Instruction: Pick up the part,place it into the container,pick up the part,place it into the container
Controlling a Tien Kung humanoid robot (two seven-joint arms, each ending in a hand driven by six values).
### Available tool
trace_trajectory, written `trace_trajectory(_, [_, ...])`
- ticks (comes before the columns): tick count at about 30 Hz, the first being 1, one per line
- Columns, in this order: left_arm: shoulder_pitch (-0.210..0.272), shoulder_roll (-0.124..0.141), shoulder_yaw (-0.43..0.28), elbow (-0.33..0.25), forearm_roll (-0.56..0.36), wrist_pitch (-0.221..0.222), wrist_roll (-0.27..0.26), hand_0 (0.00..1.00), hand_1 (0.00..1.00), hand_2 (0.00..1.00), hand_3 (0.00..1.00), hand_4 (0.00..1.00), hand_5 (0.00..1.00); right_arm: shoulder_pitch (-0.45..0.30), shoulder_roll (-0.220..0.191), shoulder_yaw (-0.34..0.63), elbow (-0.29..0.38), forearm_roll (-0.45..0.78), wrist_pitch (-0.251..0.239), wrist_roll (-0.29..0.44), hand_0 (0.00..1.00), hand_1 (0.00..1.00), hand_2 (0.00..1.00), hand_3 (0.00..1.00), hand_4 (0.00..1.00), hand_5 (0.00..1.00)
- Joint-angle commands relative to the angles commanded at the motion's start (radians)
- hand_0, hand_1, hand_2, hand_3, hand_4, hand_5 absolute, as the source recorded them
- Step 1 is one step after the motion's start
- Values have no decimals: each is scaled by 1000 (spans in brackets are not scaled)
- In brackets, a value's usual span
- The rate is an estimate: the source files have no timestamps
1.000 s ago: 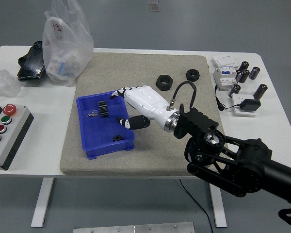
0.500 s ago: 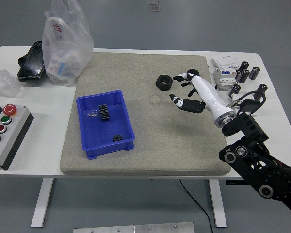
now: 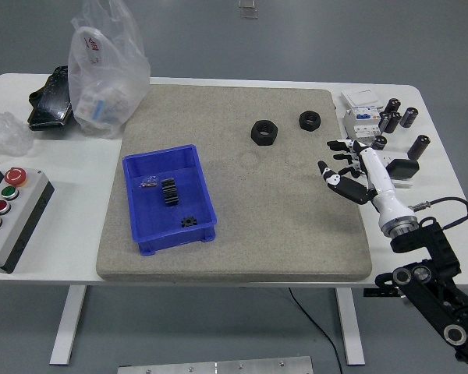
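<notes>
plastic bag [image 3: 108, 70] far-left | button box [image 3: 9, 214] left edge | cylinders [image 3: 398, 118] far-right

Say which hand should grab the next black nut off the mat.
Right. The right hand is open and empty at the mat's right edge, with the smaller nut and the larger nut just beyond it. The left arm is not in view.

Glossy white plastic shell of the right hand [image 3: 351, 167], with black fingertip pads. To its left: matt, coarse-grained beige mat [image 3: 234, 226]; dull black nuts [image 3: 264, 132]; smooth, glossy blue plastic container [image 3: 168, 199]. Far left: crinkled translucent plastic bag [image 3: 108, 70].
</notes>
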Motion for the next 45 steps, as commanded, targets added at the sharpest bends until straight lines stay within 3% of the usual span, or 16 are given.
trace_trajectory(10, [-6, 6, 0, 0, 11, -3, 2, 682, 614, 612, 651, 692, 244, -10, 19, 7, -9, 202, -5, 75, 501, 653, 688, 672, 657, 303])
trace_trajectory(22, [5, -3, -15, 0, 18, -1, 10, 682, 621, 611, 651, 692, 244, -21, 23, 42, 16, 314, -10, 105, 500, 642, 680, 675, 622, 273])
trace_trajectory(32, [3, -3, -14, 0, 12, -2, 9, 682, 614, 608, 651, 692, 244, -21, 20, 45, 38, 330, -5, 108, 522, 640, 677, 678, 609, 275])
trace_trajectory(43, [-7, -10, -11, 0, 0, -4, 4, 682, 610, 606, 651, 692, 243, -9, 23, 47, 71, 387, 40, 102, 538, 645, 682, 682, 607, 273])
trace_trajectory(44, [-8, -11, -12, 0, 1, -4, 3, 682, 604, 603, 651, 692, 244, -8, 23, 47, 70, 389, 46, 99, 651, 675, 697, 684, 607, 270])
trace_trajectory(45, [-9, -11, -13, 0, 1, -4, 3, 682, 604, 603, 651, 692, 244, -8, 23, 48, 69, 390, 51, 97, 651, 675, 697, 684, 607, 270])
